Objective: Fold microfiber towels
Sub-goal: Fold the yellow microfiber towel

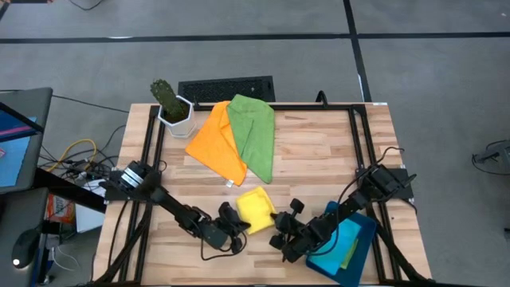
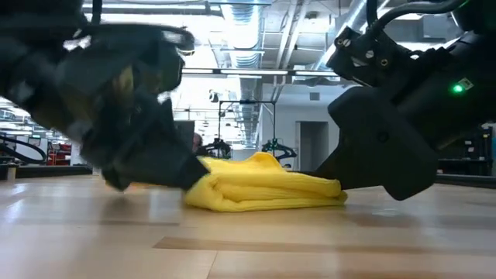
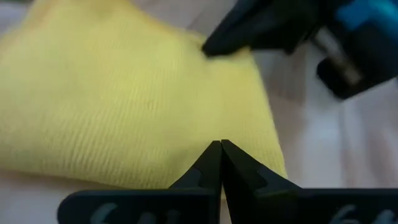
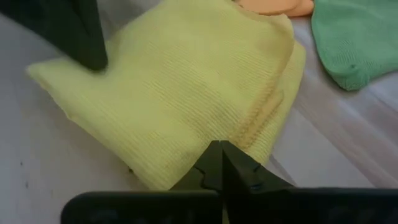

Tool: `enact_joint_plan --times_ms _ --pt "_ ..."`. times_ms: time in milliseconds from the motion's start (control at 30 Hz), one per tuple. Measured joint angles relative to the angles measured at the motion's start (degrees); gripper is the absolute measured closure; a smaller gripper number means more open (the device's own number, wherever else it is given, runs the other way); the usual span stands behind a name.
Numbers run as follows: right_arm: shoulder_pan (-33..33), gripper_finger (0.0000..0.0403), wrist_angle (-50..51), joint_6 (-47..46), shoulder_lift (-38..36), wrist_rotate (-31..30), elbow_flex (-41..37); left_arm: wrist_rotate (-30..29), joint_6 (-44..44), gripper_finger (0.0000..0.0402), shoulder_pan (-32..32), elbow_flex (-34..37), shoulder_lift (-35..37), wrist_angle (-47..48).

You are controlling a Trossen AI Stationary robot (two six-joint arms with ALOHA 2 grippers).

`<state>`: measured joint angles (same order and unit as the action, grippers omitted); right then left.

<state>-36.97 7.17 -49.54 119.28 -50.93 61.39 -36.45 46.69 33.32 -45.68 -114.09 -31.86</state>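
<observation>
Both arms are down low at the near edge of the wooden table (image 1: 319,151), working the same cloth. The yellow towel (image 1: 256,210) lies folded into a small thick pad between them, flat on the boards, and the low view shows its stacked layers with a rounded fold on the side nearest the left arm.

The left gripper (image 1: 236,222) sits at one side of that pad, its fingers (image 3: 211,167) pressed tight together with their tips at the edge of the yellow cloth; whether any fabric is pinched there cannot be told from the wrist view.

The right gripper (image 1: 280,226) comes in from the opposite side. Its fingers (image 4: 231,165) are likewise clenched, tips meeting right at the border of the yellow towel, over a spot where the layers overlap; a pinch of cloth there is not clear either.

Farther back on the table, the orange towel (image 1: 217,142) and a green towel (image 1: 255,134) lie spread and unfolded, the green one overlapping the orange along its side. The right wrist view catches a corner of each beyond the yellow pad.

On the right, under the right arm, the dark teal tray (image 1: 362,249) holds a bright blue towel (image 1: 339,239) with a green one (image 1: 351,253) peeking out from under it

A potted cactus (image 1: 171,104) stands at the far left corner
</observation>
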Motion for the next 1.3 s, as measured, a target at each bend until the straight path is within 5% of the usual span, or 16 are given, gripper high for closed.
enact_joint_plan --times_ms 233,467,633,800,967,1167,1300 --pt "-0.51 0.0386 -0.15 1.08 -2.56 -5.8 -0.05 0.69 -0.84 0.0401 0.11 -2.67 -2.83 0.22" --pt "-0.15 0.0382 -5.8 6.18 -4.65 -23.04 0.02 2.12 -1.15 0.0401 -0.04 -3.83 -2.94 1.0" --pt "5.43 0.0388 -15.34 14.48 -0.22 -16.53 -0.07 2.1 -1.15 0.0401 -0.04 -3.84 -2.97 1.29" --pt "10.17 0.039 -27.6 27.78 2.7 -3.47 0.16 2.49 -1.11 0.0401 -0.04 -3.84 -2.97 1.37" --pt "13.99 0.0388 -25.86 23.75 5.99 -0.78 0.07 3.89 -2.61 0.0401 0.11 -3.86 -2.52 2.66" --pt "14.5 0.0388 -29.91 21.05 8.26 0.4 0.18 6.05 -2.53 0.0401 2.04 -3.7 4.42 17.01" --pt "13.76 0.0386 -29.07 20.41 8.35 -0.3 0.15 -3.33 -2.7 0.0401 4.84 -3.77 11.28 23.47"
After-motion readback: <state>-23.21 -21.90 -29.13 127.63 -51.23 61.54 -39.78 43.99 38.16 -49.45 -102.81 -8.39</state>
